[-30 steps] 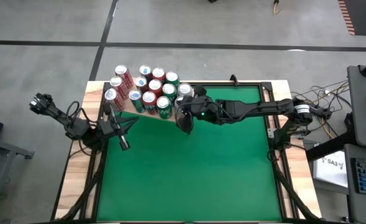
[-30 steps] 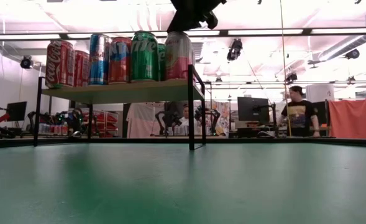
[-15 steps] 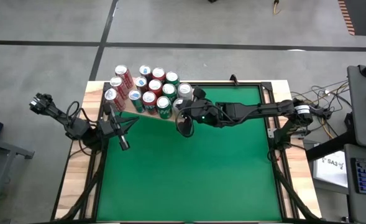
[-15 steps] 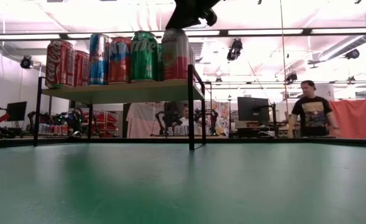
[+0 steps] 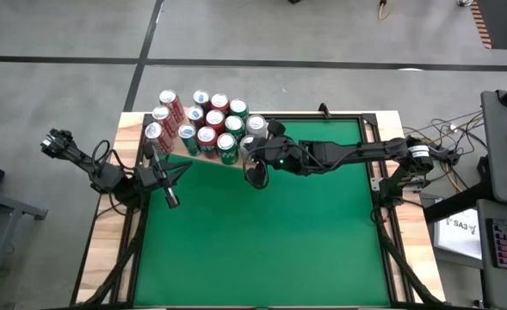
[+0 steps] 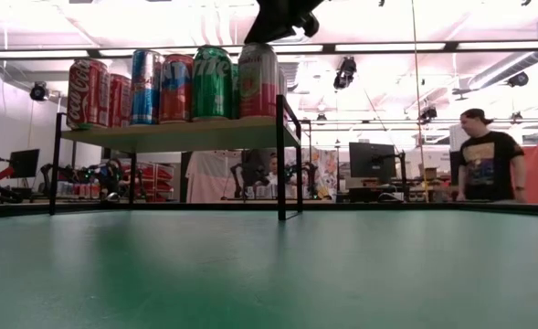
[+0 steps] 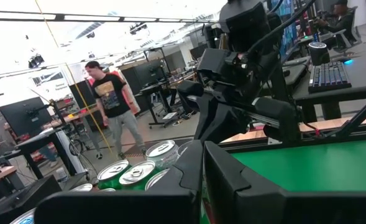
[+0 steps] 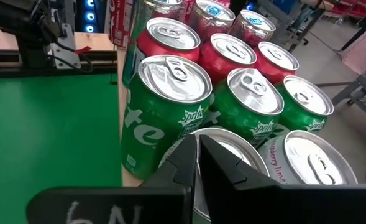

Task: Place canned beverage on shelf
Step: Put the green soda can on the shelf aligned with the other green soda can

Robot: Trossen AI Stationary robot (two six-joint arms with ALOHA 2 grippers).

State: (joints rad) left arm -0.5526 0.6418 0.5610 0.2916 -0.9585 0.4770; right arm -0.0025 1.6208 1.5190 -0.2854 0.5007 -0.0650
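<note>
My right gripper [image 5: 255, 172] hung over the near right corner of the shelf [image 6: 182, 134], its jaws pressed together with nothing between them, the tips just above the silver lid of the can [image 8: 232, 152] standing at that corner. That can stood upright on the pale board, touching a green Sprite can [image 8: 164, 112] beside it and packed in with the other red and green cans [image 5: 203, 120] that crowded the shelf in rows. From table height the cans stood in a line along the raised board, a red Coca-Cola can [image 6: 88, 93] at the far left end and a pinkish can [image 6: 258, 80] at the right end, right under my gripper. The shelf sat at the far left of the green table [image 5: 270, 241]. My left gripper [image 5: 169, 196] waited near the table's left edge, its jaws also closed and empty. A person [image 6: 490, 166] in a dark shirt stood in the room beyond the table.
</note>
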